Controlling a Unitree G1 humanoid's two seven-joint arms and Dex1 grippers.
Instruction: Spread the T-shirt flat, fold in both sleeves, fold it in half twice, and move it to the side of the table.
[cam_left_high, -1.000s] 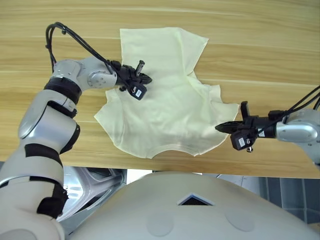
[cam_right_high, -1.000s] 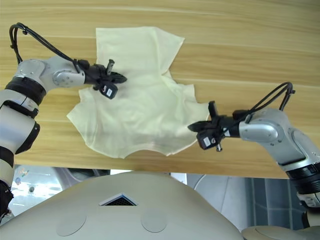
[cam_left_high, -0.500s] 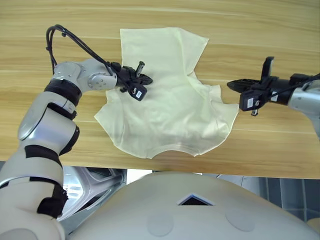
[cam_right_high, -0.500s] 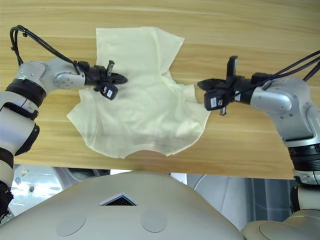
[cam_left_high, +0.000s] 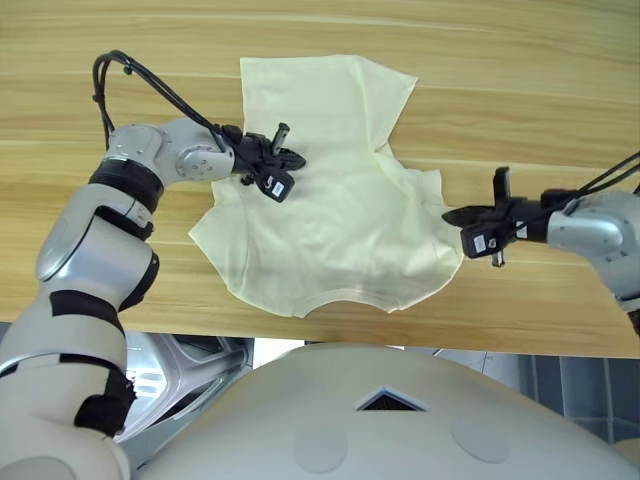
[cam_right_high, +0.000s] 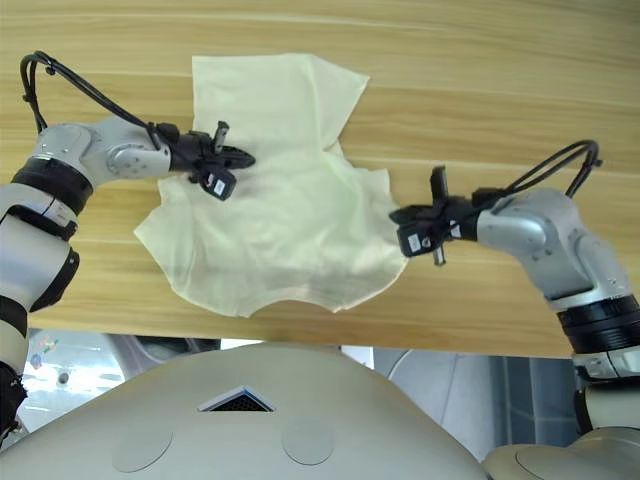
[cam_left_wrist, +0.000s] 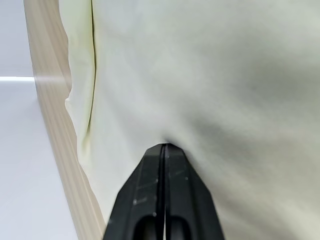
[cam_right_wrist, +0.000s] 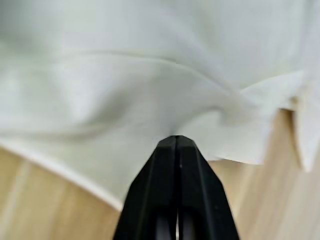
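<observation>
Table of wood bears T-shirt; left fingers and right fingers pinch it.

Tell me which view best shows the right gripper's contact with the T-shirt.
Right wrist view: the right gripper sits shut, T-shirt creases converging on its tip. Both eye views show it side-on at the shirt's right edge, contact too small to judge. The left wrist view shows the left gripper instead.

— What colour is the T-shirt?
— Plain pale yellow all over.
— And the counter?
— Light wood, streaked with long brown grain. The left claw and right claw are black, each with a white label.
</observation>
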